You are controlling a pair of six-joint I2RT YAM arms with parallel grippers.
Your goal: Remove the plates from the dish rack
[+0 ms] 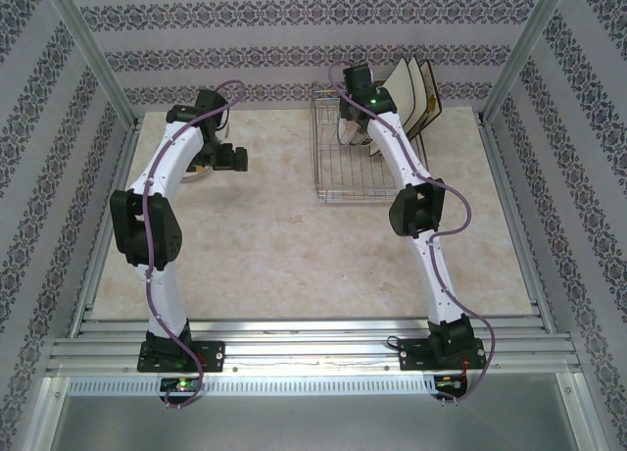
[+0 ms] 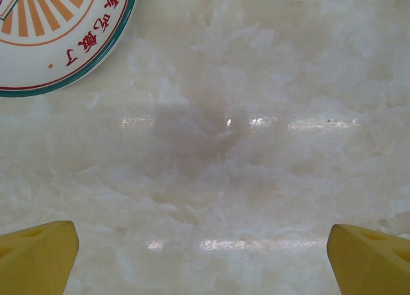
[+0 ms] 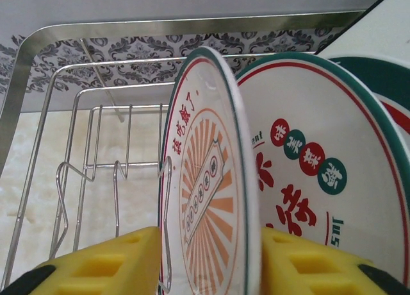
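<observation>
In the right wrist view my right gripper (image 3: 211, 264) has its yellow fingers on both faces of a round white plate (image 3: 208, 173) with an orange sunburst and teal rim. That plate stands upright in the silver wire dish rack (image 3: 77, 179). Right behind it stands a second round plate (image 3: 307, 173) with red and green lettering, and a third plate's rim (image 3: 378, 83) is behind that. From above, the right arm reaches into the rack (image 1: 348, 176). My left gripper (image 2: 202, 260) hangs open over the table, close to a sunburst plate (image 2: 57, 38) lying flat.
Larger cream square plates (image 1: 419, 96) with dark rims lean at the rack's far right end. The rack's left slots (image 3: 109, 160) hold no plates. The marble tabletop (image 1: 284, 245) lies open between the arms.
</observation>
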